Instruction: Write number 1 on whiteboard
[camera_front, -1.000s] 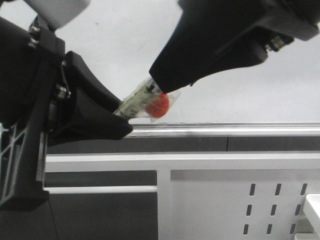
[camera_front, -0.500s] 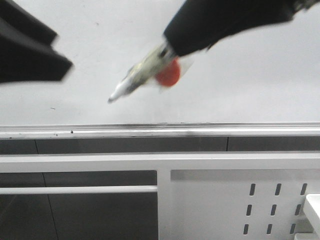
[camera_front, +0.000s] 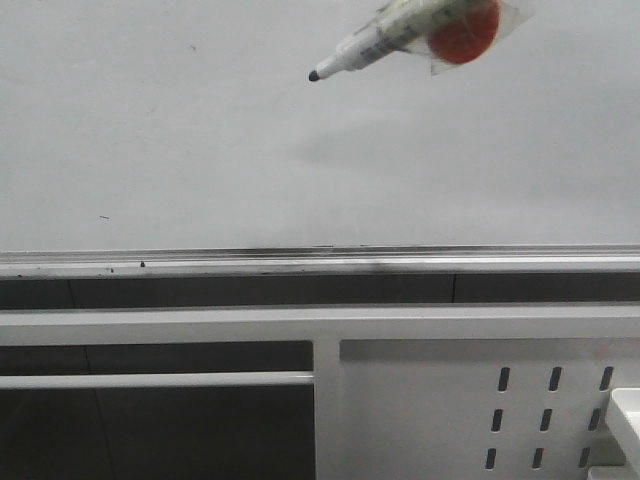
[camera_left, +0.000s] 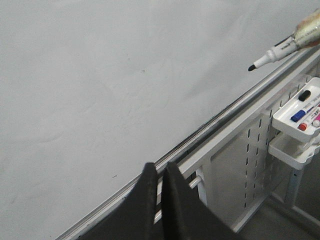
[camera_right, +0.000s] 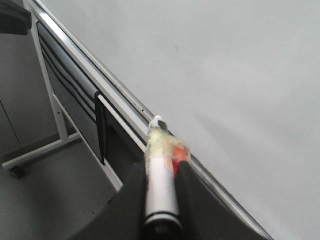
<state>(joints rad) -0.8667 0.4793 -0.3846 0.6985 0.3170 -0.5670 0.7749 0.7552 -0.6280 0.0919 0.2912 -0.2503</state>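
The whiteboard (camera_front: 200, 140) fills the upper front view, its silver rail (camera_front: 320, 262) running along the lower edge. The number 1 is not yet written; the board's face carries only tiny specks. The clear-bodied marker (camera_front: 385, 35) with a red ball (camera_front: 463, 30) hangs at the top right, its black tip pointing down-left just off the board. My right gripper (camera_right: 161, 172) is shut on the marker (camera_right: 160, 192). My left gripper (camera_left: 160, 170) is shut on the marker's black cap, low beside the rail and far from the marker (camera_left: 280, 47).
A white perforated metal frame (camera_front: 480, 400) stands below the board. A small white tray (camera_left: 300, 115) with several coloured markers hangs on the frame to the right. A frame leg and castor (camera_right: 15, 170) stand on the grey floor.
The left gripper has drawn away to the left and left the front view. The right gripper has lifted the marker up and to the right, its black tip now bare.
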